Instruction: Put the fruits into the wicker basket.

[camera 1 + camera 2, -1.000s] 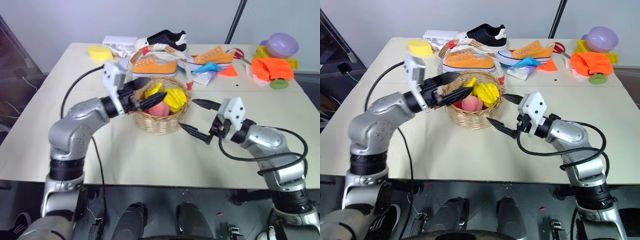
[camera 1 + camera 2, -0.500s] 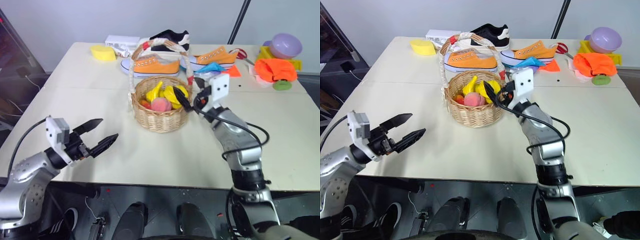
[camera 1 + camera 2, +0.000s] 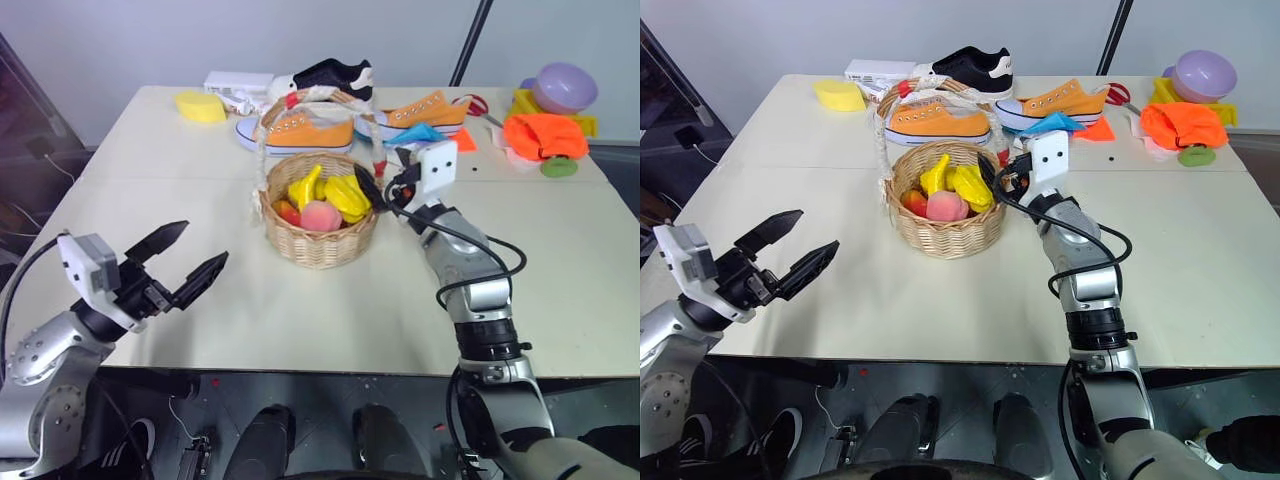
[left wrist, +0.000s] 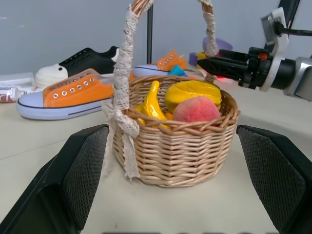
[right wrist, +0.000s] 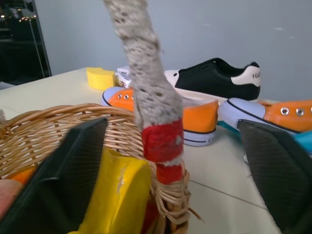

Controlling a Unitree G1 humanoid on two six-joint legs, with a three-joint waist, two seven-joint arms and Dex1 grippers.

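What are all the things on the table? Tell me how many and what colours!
wicker basket: one, tan, table middle.
fruits: yellow banana, yellow lumpy fruit, pink peach and a red-orange piece, all in the basket.
orange sneakers: two, behind the basket.
black sneaker: one, far edge.
yellow block: one, far left.
white box: one, far edge.
orange cloth: one, far right.
purple bowl: one, far right corner.
left gripper: open, near left edge.
right gripper: open around the basket's handle base.
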